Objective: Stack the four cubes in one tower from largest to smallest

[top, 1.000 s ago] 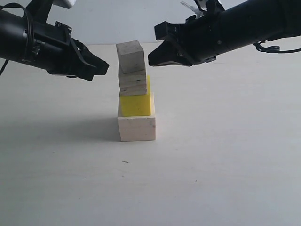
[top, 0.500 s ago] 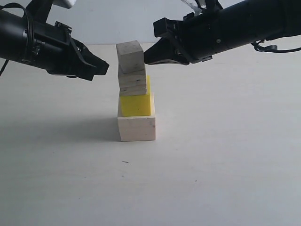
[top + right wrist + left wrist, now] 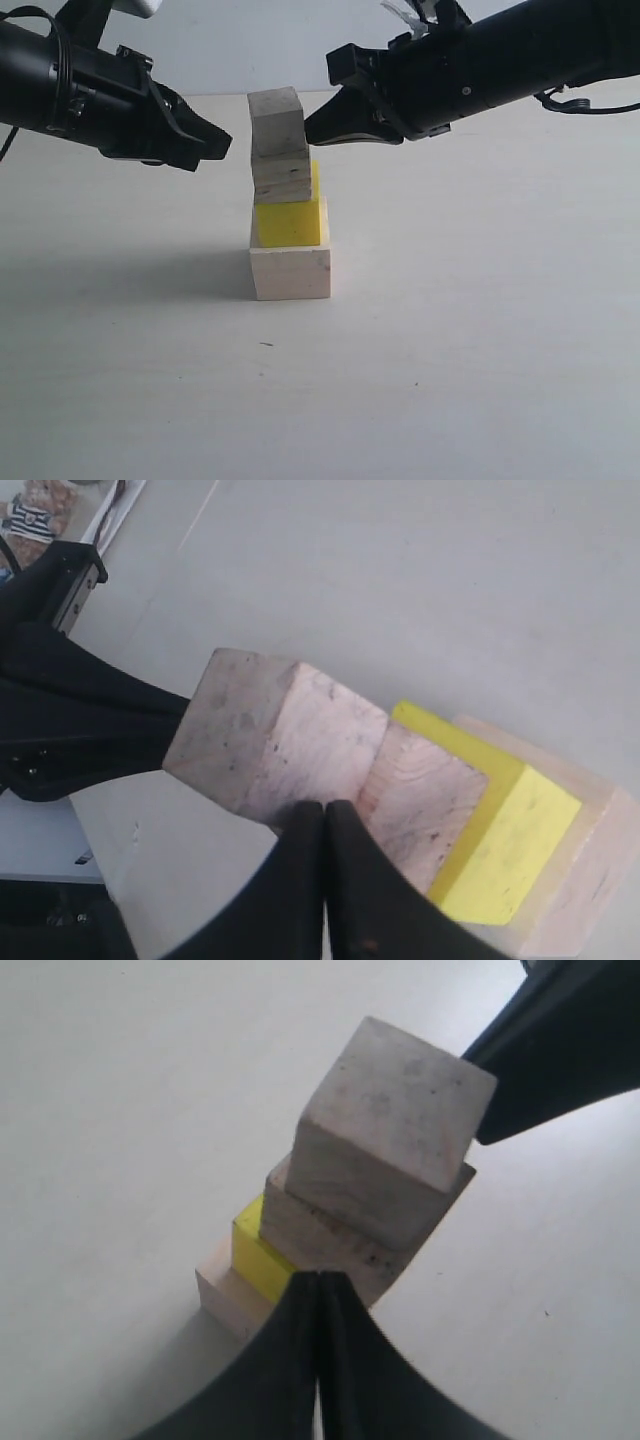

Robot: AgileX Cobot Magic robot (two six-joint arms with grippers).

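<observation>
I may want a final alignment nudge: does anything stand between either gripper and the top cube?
Nothing visible does. The left gripper has only open air before the small whitish cube; the right gripper sits right at its other side, touching or nearly.

1. A plain off-white table (image 3: 480,350) carried everything.
2. The largest pale wood cube (image 3: 290,273) sat flat on it.
3. A tiny dark mark (image 3: 266,344) lay near that cube, towards the camera.

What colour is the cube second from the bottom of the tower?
The second cube is bright yellow, clearest in the exterior view.
</observation>
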